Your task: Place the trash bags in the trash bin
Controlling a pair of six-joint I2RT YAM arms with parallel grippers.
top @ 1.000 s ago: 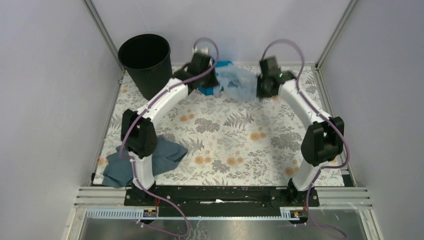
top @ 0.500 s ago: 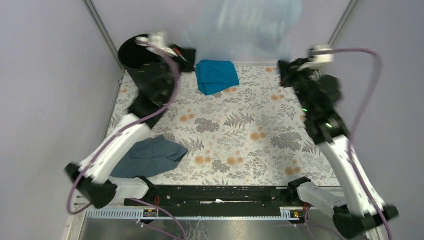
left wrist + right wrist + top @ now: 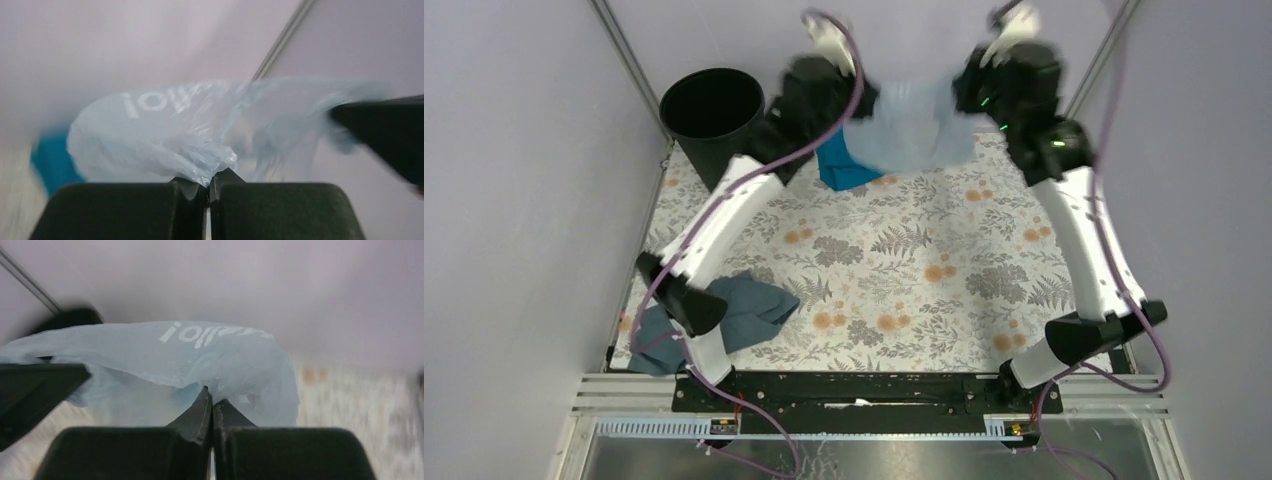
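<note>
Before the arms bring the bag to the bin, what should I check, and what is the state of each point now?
1. Left gripper shut on the trash bag: ok.
2. Right gripper shut on the trash bag: ok.
3. Trash bag lifted in the air: ok.
4. Trash bin upright, mouth unblocked: ok.
5. Trash bag over the trash bin: not ok, it hangs over the teal cloth.

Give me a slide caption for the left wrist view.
Left pincer shut on a fold of the filmy pale blue trash bag, teal cloth blurred at lower left.
</note>
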